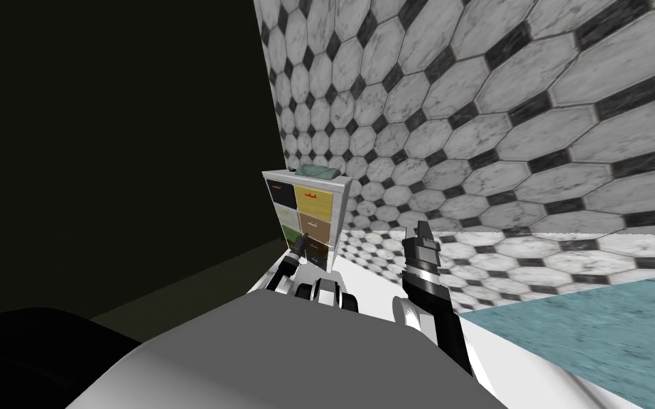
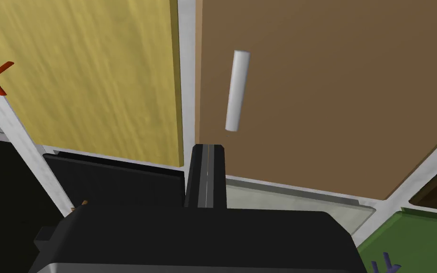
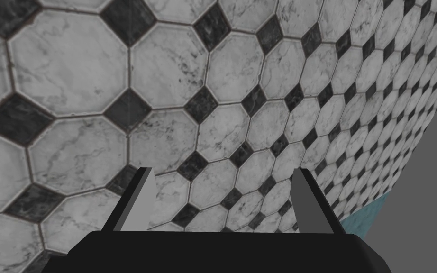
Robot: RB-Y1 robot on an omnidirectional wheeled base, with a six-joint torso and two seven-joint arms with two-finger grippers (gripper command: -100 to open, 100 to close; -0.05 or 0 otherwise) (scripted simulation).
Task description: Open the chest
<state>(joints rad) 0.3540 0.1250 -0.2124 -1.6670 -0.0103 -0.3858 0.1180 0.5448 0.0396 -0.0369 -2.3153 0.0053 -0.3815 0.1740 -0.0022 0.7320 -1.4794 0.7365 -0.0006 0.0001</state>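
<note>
You're sitting at the chest of drawers (image 1: pixel 306 213), centre of the head view, with no drawer looking pulled out yet. Your left gripper (image 2: pixel 206 148), fingers pressed together on nothing, is pointing just short of the brown drawer's (image 2: pixel 331 95) white handle (image 2: pixel 238 90); your right gripper (image 3: pixel 223 170) is hanging wide open, empty

White-framed chest of coloured drawers (image 1: pixel 307 213) before us
A folded green cloth (image 1: pixel 319 171) lies on it, black-and-white tiled wall (image 1: pixel 496 106) behind.

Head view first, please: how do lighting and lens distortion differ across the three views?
Head view: wide lens splays the tiled wall; left of the chest is very dark. Left wrist view: brown drawer and white handle evenly lit, no glare. Right wrist view: wall evenly lit, receding.
</note>
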